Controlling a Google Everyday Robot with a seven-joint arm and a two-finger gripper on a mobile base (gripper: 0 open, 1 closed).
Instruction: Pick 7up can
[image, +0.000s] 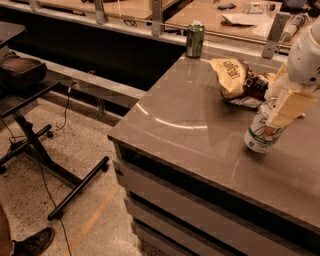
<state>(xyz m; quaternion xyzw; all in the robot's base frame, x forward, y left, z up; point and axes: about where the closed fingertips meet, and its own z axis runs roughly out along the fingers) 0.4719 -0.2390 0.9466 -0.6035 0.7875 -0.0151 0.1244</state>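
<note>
The 7up can (259, 136), white with a green band near its base, is held just above the grey table (190, 130) near the right edge and leans a little to the right. My gripper (276, 112) comes down from the upper right and is shut on the can's upper half. One cream finger (290, 106) lies across the front of the can, and the can's top is hidden behind it. The can's base is just off the table.
An all dark-green can (195, 39) stands at the table's far edge. A crumpled chip bag (235, 77) lies just behind the 7up can. A chair base (45, 150) stands on the floor at the left, and a shoe (32, 243) shows at the bottom left.
</note>
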